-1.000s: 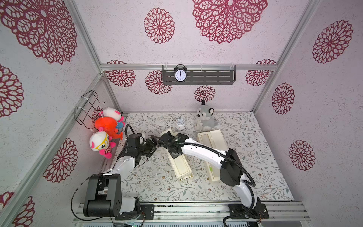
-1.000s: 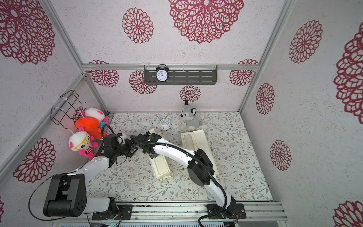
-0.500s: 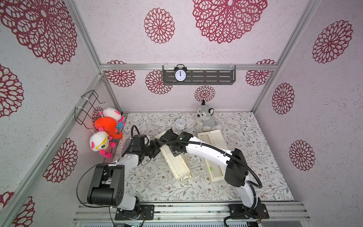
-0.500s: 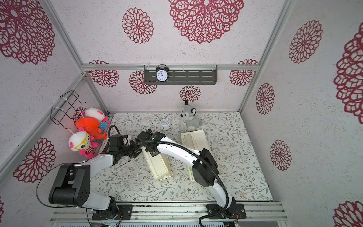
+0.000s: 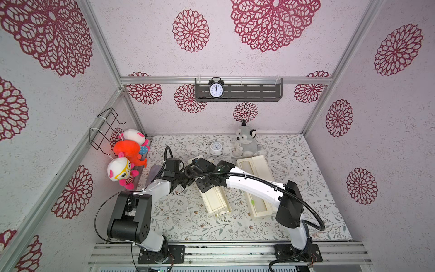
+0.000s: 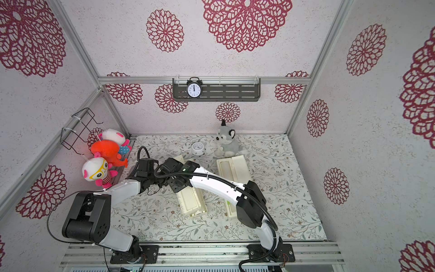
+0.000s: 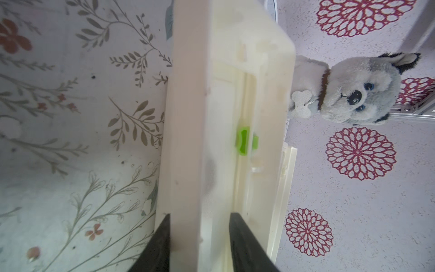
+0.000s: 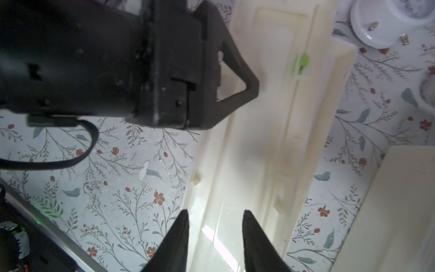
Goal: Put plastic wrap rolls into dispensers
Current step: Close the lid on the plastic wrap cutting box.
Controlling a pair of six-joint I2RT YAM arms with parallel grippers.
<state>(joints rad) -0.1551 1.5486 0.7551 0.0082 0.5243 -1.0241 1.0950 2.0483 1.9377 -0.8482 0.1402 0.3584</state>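
Note:
Two cream dispensers lie on the floral table in both top views: one in the middle (image 5: 215, 202), one to its right (image 5: 255, 181). Both grippers meet at the middle dispenser's far half. My left gripper (image 7: 200, 214) reaches in from the left side (image 5: 186, 182) and is closing across the dispenser's long side wall (image 7: 186, 141). The green slider (image 7: 243, 141) shows just beyond that wall. My right gripper (image 8: 215, 212) hangs over the same box (image 5: 207, 186). Its fingers are part open above a glossy white plastic wrap roll (image 8: 219, 193) lying along the trough.
A grey plush husky (image 5: 246, 143) and a small white clock (image 5: 216, 148) stand behind the dispensers. Plush toys (image 5: 128, 150) and a wire basket (image 5: 106, 128) hang on the left wall. The right arm (image 5: 254, 186) crosses above the right dispenser.
My left gripper has moved right to the middle dispenser and is closing from wide open onto its side wall. The right gripper has stayed over the box, shifting only slightly.

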